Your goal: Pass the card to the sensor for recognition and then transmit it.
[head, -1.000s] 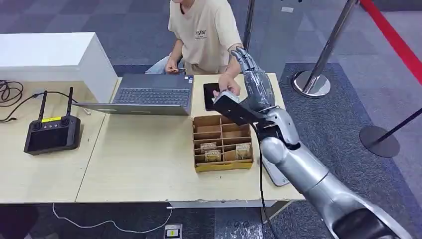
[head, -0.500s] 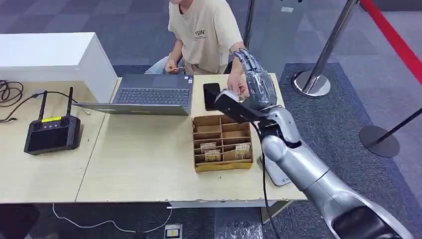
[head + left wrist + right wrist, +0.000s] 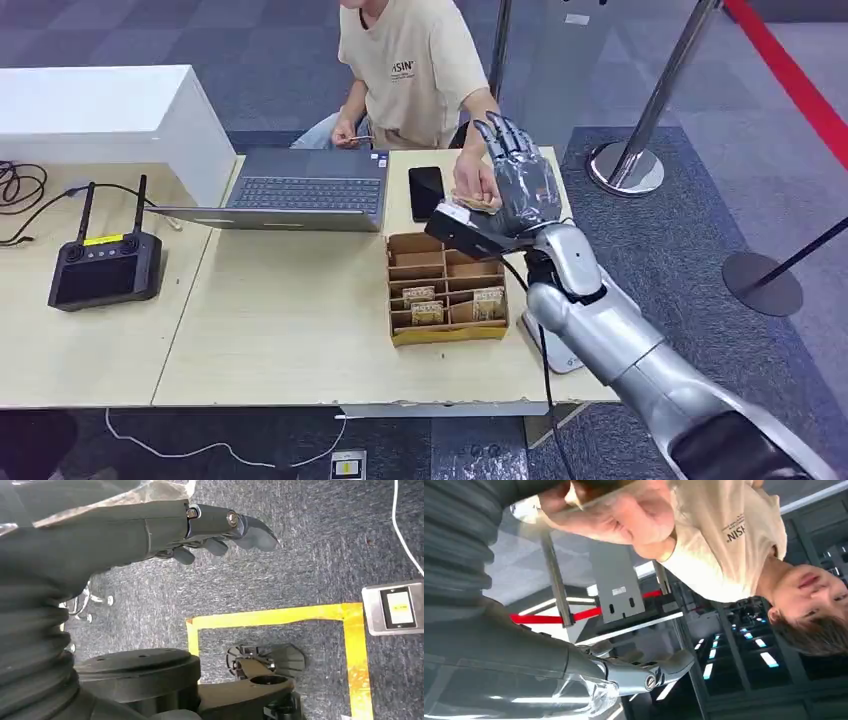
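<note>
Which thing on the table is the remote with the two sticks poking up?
Start at the open laptop on the wooden table, then look toward the table's left end. The black controller lies there, with two antennas and a yellow label, unlike anything nearby.

R hand (image 3: 522,180) is raised over the far edge of the counter (image 3: 280,330), fingers spread upward, w/ a person's hand (image 3: 470,185) touching a tan card (image 3: 478,203) at its palm. Just left on the counter lies a black phone (image 3: 426,192), next to a laptop (image 3: 300,188). Nearer the robot sits a cardboard divider box (image 3: 446,288) w/ cards in its near compartments; black controller (image 3: 105,266) far left.
</note>
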Tool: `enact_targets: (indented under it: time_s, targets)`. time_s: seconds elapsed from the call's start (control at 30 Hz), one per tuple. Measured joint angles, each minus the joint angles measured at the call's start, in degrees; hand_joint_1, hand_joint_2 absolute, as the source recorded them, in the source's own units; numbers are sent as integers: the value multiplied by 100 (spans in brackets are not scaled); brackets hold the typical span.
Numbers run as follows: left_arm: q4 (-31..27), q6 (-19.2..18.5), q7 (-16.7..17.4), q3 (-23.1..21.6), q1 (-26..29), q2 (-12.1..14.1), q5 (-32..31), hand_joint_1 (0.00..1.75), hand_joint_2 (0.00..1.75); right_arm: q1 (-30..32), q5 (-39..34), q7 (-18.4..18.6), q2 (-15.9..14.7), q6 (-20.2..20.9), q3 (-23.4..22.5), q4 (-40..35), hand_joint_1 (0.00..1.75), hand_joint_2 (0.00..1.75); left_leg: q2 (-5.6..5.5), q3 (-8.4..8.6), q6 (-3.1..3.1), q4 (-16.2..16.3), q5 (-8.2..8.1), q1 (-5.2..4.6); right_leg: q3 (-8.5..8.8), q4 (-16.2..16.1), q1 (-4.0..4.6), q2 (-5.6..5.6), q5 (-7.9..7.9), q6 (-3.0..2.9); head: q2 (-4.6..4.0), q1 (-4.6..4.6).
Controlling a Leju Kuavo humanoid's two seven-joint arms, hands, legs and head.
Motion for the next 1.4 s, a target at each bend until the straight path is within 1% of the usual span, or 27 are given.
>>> enact_targets:
  time_s: [0.4, 0.87, 1.03, 1.13, 1.2, 1.27, 1.33, 1.37, 1.4]
  targets:
    - [0, -15, 0, -31, 0, 2, -42, 0, 175, 86, 0, -50, -31, 28, 81, 48, 175, 175, -1, -1, 0, 0, 0, 0, -1, 0, 0, 0, 0, 0, 0, 0]
    - [2, -18, 0, -46, -18, 4, -105, 0, 175, 90, -33, -149, -31, 197, 90, 50, 175, 175, 0, -1, 0, 0, 0, 0, -1, 0, 0, 0, 0, 0, 0, 0]
    - [2, -15, 2, -83, -26, 4, -131, 0, 175, 109, -142, -201, -28, 170, 90, 50, 175, 175, -1, 0, 0, 0, 0, 0, -1, 0, 0, 0, 0, 0, 0, 0]
    - [2, 4, -9, -96, -24, 4, -109, 0, 175, 232, -659, -381, -24, -16, 41, 11, 175, 175, -2, 1, 0, 0, 0, 0, 0, 0, 0, 0, 0, 0, 0, 0]
    - [2, 57, -50, -96, -3, 0, -26, 0, 175, 445, -1633, -718, -24, -223, -72, -134, 175, 175, -2, 1, 0, 0, 0, 1, 0, -1, 0, -1, -1, 0, 0, 2]
    - [2, 114, -55, -96, 30, -2, 61, 0, 175, 759, -2846, -1137, -28, -352, -274, -357, 175, 175, -3, 2, 1, 1, -1, 1, 0, -2, 0, -1, -1, 0, 0, 0]
    - [2, 179, -63, -92, 65, -22, 175, 0, 175, 1173, -4140, -1557, -46, -326, -562, -643, 175, 175, -3, 1, 1, 1, -2, 0, -1, -4, 0, -1, -3, 1, 0, 2]
    - [4, 207, -63, -79, 79, -31, 218, 0, 175, 1403, -4639, -1713, -90, -271, -738, -808, 175, 175, -6, 1, 1, 1, -2, 0, -1, -5, -1, -2, -3, 1, 0, 0]
    - [4, 221, -63, -68, 89, -39, 243, 0, 175, 1613, -4952, -1821, -125, -212, -873, -921, 175, 175, -6, 0, 2, 2, -2, 0, -1, -6, -1, -2, -4, 3, 0, 2]
